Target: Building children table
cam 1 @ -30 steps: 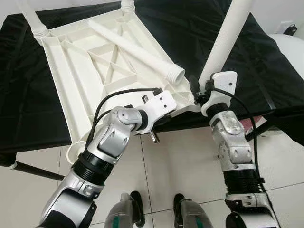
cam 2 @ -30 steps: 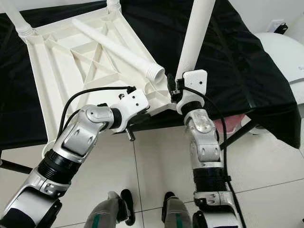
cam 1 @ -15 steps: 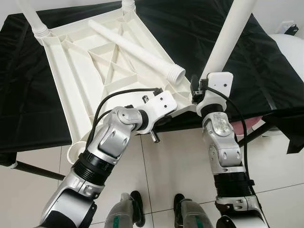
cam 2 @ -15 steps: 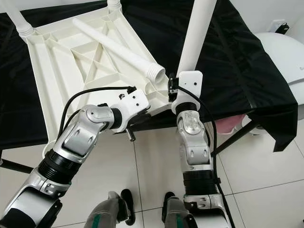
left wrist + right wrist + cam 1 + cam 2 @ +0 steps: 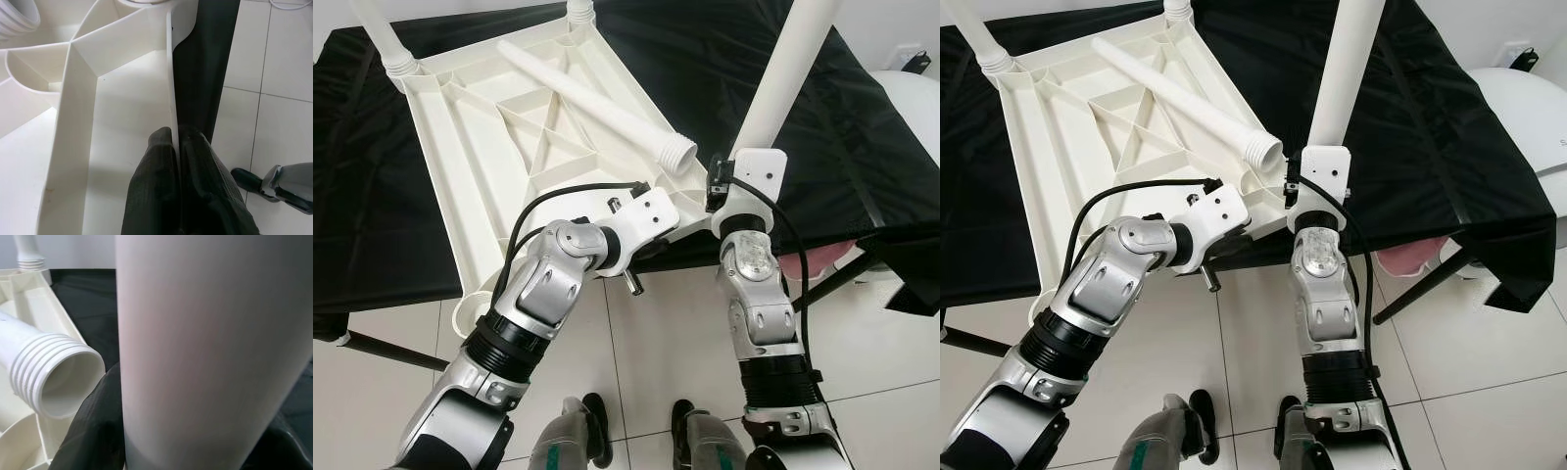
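From the head, the upturned white tabletop (image 5: 524, 147) is lying on a black-draped surface (image 5: 862, 127); a loose leg (image 5: 597, 103) is resting across its ribs.

Left wrist: the left gripper (image 5: 178, 147) is pinching the tabletop's near rim.

Right wrist: the right gripper (image 5: 195, 450) is clamping the upright leg (image 5: 205, 333) at the near corner; next, I'd guess, screwing it home over the black cloth.

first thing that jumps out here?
The upside-down white tabletop on the black cloth, with a loose leg lying across its ribs. The right gripper clamps an upright leg at the near corner; the left gripper pinches the tabletop's edge.
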{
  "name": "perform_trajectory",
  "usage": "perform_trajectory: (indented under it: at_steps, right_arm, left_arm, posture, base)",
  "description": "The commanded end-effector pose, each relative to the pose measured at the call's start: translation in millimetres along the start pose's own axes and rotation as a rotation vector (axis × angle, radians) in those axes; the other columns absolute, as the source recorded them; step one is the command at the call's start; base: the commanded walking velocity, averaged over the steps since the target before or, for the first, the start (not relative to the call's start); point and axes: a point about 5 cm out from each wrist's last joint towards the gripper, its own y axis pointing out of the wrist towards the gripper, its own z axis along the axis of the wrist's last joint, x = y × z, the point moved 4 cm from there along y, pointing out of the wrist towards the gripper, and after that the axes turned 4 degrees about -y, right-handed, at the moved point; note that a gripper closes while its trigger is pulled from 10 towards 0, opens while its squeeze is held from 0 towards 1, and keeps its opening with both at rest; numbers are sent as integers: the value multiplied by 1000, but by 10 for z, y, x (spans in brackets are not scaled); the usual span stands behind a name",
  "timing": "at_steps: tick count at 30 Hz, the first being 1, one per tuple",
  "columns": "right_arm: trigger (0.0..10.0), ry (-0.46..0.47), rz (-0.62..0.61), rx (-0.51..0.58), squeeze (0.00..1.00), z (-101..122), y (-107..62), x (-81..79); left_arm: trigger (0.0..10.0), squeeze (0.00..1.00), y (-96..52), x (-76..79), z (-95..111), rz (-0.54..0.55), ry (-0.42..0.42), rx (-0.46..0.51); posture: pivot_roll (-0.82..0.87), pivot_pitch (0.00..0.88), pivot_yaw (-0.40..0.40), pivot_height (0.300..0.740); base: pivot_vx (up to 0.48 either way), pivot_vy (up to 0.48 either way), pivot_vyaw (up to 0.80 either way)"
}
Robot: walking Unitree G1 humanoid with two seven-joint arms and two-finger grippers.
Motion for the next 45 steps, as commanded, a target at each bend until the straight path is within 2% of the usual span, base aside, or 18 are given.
perform_trajectory:
  at_steps: [1,3,4,6,7,8,9,17,18,21,22,24,27,29,34,36,39,45]
  right_arm:
    - [10000,-15,5,-46,0,-109,-58,-70]
    - [10000,-5,-2,-55,0,-125,-65,-77]
    - [10000,0,-2,-59,51,-130,-69,-90]
    - [10000,6,-1,-63,63,-134,-69,-103]
    - [10000,11,3,-66,467,-136,-69,-113]
    - [10000,11,3,-66,467,-136,-69,-113]
    - [10000,11,5,-66,1000,-134,-70,-121]
    - [10000,17,21,-68,1000,-136,-61,-139]
    - [10000,15,32,-66,757,-133,-54,-146]
    - [10000,13,39,-64,757,-130,-49,-150]
    - [10000,19,50,-60,0,-123,-39,-145]
    - [10000,39,83,-50,0,-104,-25,-153]
    - [10000,80,225,-24,0,-51,3,-177]
    - [10000,80,225,-24,0,-51,3,-177]
    - [10000,87,321,-11,0,-23,27,-131]
    - [10000,81,366,3,0,-3,41,-88]
    - [10000,41,487,40,0,100,157,165]
    - [10000,15,528,48,0,145,212,265]
  left_arm:
    - [10000,0,-20,-101,117,100,37,29]
    - [10000,0,-22,-101,115,100,36,29]
    - [10000,0,-24,-101,115,101,36,28]
    - [10000,0,-25,-105,114,102,36,28]
    - [10000,0,-25,-107,114,102,36,28]
    - [10000,0,-25,-107,114,102,36,28]
    - [10000,0,-25,-110,114,103,37,28]
    - [10000,0,-24,-116,119,103,38,29]
    - [10000,0,-24,-116,121,103,38,30]
    - [10000,0,-23,-117,123,104,38,30]
    - [10000,0,-23,-118,124,104,38,31]
    - [10000,0,-22,-121,125,104,38,31]
    - [10000,0,-20,-125,126,105,38,32]
    - [10000,0,-20,-125,126,105,38,32]
    - [10000,0,-21,-125,131,106,39,33]
    - [10000,0,-19,-125,132,106,38,34]
    - [10000,0,-8,-117,140,103,39,39]
    - [10000,0,-2,-111,144,100,40,40]
  posture:
    - [-116,224,53,740]
    - [-116,224,53,740]
    - [-116,224,53,740]
    - [-115,225,53,740]
    - [-115,225,53,740]
    - [-115,225,53,740]
    - [-115,225,53,740]
    - [-116,224,54,740]
    - [-116,224,54,740]
    - [-116,224,54,740]
    - [-117,224,54,740]
    - [-119,222,55,740]
    - [-119,222,55,740]
    - [-119,222,55,740]
    - [-119,222,55,740]
    - [-127,217,54,740]
    - [-134,211,53,740]
    - [-137,210,53,740]
  base:
    - [0,0,0]
    - [0,0,0]
    - [0,0,0]
    - [0,0,0]
    - [0,0,0]
    - [0,0,0]
    - [0,0,0]
    - [0,0,0]
    - [0,0,0]
    - [0,0,0]
    - [0,0,0]
    - [0,0,0]
    - [0,0,0]
    - [0,0,0]
    - [0,0,0]
    - [0,0,0]
    - [0,0,0]
    - [0,0,0]
